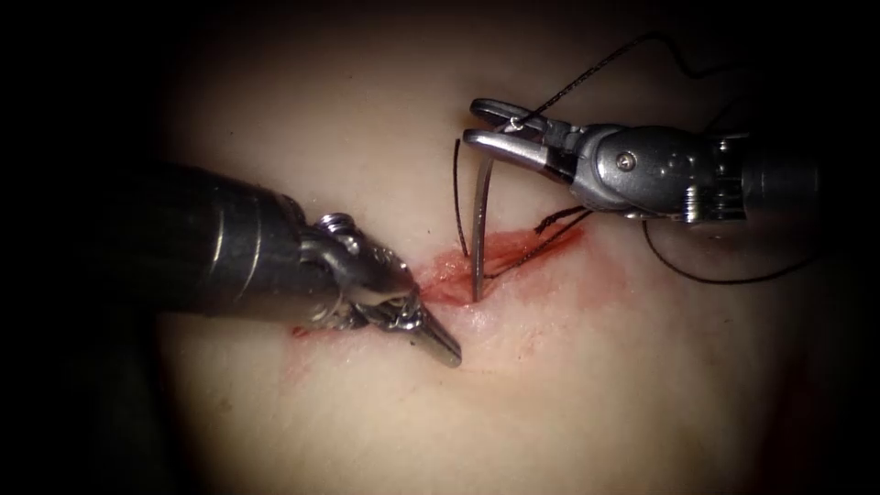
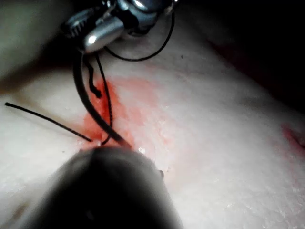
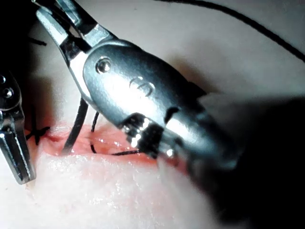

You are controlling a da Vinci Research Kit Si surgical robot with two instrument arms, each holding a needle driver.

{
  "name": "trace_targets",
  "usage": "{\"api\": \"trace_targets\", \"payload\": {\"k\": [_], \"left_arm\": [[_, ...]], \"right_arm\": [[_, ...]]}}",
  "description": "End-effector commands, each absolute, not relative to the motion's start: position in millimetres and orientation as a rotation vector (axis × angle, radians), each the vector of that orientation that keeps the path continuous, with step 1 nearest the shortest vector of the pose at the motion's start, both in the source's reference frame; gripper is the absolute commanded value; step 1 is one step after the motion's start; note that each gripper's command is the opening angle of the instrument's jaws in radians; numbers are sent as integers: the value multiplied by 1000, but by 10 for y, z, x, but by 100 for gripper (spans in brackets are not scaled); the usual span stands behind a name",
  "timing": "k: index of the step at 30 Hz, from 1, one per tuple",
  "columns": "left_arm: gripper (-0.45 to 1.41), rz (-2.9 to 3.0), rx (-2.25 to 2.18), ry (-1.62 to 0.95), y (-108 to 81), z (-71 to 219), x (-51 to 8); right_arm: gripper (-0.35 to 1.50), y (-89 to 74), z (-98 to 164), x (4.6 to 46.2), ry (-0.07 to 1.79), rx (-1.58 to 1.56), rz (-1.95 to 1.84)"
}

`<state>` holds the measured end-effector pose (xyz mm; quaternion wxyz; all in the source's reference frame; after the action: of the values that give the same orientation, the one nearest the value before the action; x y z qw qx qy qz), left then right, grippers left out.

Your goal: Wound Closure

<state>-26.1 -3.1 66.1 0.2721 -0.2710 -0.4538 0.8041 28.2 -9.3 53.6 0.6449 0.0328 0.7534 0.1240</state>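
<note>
Needle (image 1: 478, 240) upright in tissue (image 1: 587, 367)

The right end effector (image 3: 59, 21) reaches across the pale tissue (image 3: 143, 200), its jaws closed on the upper end of the curved needle (image 3: 76, 126). The needle drops from there, and its tip goes into the tissue at the red-stained cut (image 3: 102, 145). Dark thread (image 3: 248, 24) crosses the tissue behind the tool, more thread lies along the cut, and the left end effector (image 3: 16, 157) stands just beside the cut, holding nothing.
</note>
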Motion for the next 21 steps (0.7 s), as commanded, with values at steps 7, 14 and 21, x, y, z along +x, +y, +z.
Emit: {"api": "trace_targets", "payload": {"k": [7, 14, 21], "left_arm": [[-45, 2153, -740, -1210, -35, 671, -274], [-45, 2154, -740, -1207, -35, 673, -274], [-45, 2153, -740, -1209, -34, 672, -274]], "right_arm": [[-35, -92, 540, 289, 1695, 117, 353], [-35, -98, 545, 289, 1671, 142, 382], [-35, -101, 549, 290, 1655, 147, 406]]}}
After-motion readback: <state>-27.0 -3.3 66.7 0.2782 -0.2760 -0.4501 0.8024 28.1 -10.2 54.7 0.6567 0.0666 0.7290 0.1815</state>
